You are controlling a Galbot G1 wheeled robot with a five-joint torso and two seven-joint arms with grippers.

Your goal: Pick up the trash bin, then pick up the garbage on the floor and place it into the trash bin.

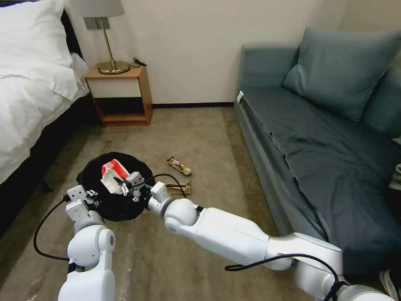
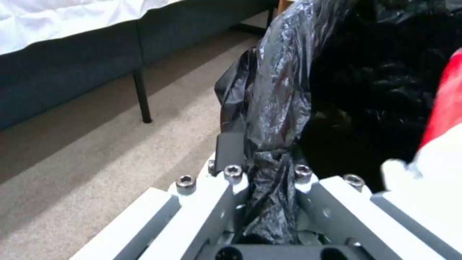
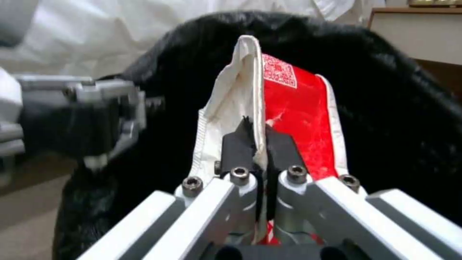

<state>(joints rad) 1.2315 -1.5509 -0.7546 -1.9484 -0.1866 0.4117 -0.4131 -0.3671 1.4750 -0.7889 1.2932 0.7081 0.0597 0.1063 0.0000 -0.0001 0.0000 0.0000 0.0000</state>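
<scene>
Right gripper carrying the red-and-white snack bag over the trash bin; left gripper pinching the bin's liner at the rim.

Left gripper [image 2: 262, 169] has its fingers closed on a bunched fold of the black bag draped over the trash bin [image 1: 90, 177], which it holds at the near rim, well above the carpet [image 1: 200, 133] beside the bed [image 1: 29, 96]. Right gripper [image 3: 254, 144] is clamped on a creased edge of the red-and-white snack bag [image 1: 112, 175], over the bin's mouth. Judgement: the bag is light, thin and crushable, slick film, so an edge pinch suffices but could slip. The liner is soft; gripping film alone may let it stretch or pull off the rim. The gold-brown snack wrapper [image 1: 179, 165] and crumpled brown paper bag [image 1: 180, 188] lie on the carpet right of the bin: light, best taken at a raised fold.
</scene>
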